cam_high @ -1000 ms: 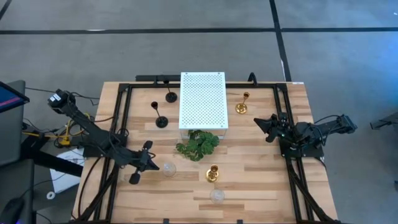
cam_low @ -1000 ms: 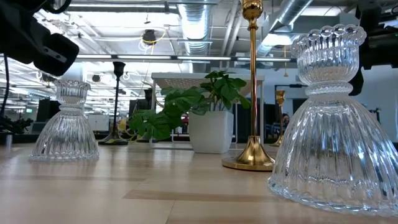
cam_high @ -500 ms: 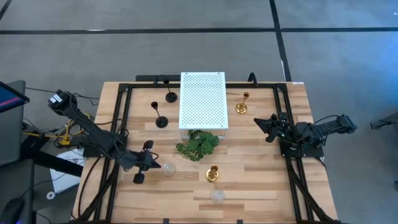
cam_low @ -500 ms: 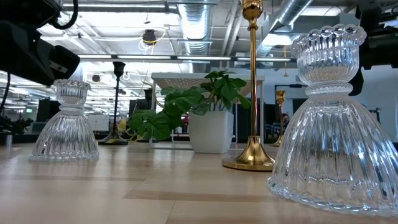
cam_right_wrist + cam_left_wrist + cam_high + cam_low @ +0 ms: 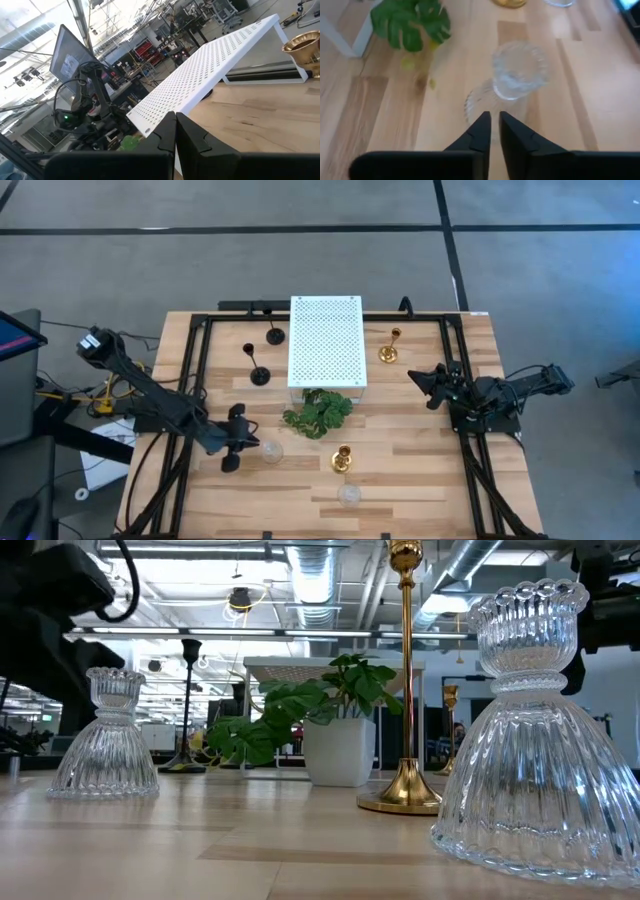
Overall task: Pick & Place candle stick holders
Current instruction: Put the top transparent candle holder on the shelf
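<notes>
On the desk (image 5: pixel 420 480), the left gripper (image 5: pixel 243 447) sits just beside a clear glass holder (image 5: pixel 271 452), with open wood toward the near edge. Its jaws stand a narrow slit apart, holding nothing. The right gripper (image 5: pixel 416 379), jaws closed and empty, waits near the right edge.

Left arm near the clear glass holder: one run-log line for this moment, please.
left gripper: fingers slightly parted, facing clear glass holder, not holding | right gripper: shut, parked at table's right

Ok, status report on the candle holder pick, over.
Left gripper jaws barely parted, empty, poised over clear ribbed glass candle holder. Right gripper shut, parked at the right side. Green leafy plant nearby, not blocking.
</notes>
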`<action>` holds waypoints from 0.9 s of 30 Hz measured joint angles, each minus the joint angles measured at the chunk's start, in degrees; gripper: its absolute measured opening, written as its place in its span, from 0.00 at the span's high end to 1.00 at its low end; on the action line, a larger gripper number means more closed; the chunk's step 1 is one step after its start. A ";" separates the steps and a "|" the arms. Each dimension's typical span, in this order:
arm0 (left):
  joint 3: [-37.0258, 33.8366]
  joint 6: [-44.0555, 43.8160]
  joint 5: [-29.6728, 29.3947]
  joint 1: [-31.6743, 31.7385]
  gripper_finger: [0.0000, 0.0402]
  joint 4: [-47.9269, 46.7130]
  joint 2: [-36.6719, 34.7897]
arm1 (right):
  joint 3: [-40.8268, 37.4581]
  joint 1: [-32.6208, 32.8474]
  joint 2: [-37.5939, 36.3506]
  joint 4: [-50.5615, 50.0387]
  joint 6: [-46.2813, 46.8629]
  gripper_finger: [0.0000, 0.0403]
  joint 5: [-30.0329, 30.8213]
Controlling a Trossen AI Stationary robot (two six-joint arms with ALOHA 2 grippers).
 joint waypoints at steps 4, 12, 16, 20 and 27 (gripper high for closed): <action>0.00 -1.98 0.84 0.87 0.77 0.51 1.93 | 0.00 -0.02 0.00 0.00 -0.02 1.00 -0.01; 0.00 -3.38 1.05 0.93 0.47 5.51 3.49 | 0.00 0.00 0.00 0.04 -0.04 1.00 -0.02; 0.00 -2.06 1.05 0.77 0.34 8.23 3.49 | 0.00 -0.02 0.00 0.04 -0.04 1.00 -0.02; 0.00 -1.49 1.05 0.78 0.25 9.05 4.63 | -0.02 -0.02 0.00 0.22 -0.07 1.00 -0.02; 0.00 -1.49 1.05 0.78 0.15 20.35 11.03 | 0.00 -0.01 0.00 0.26 -0.05 1.00 -0.02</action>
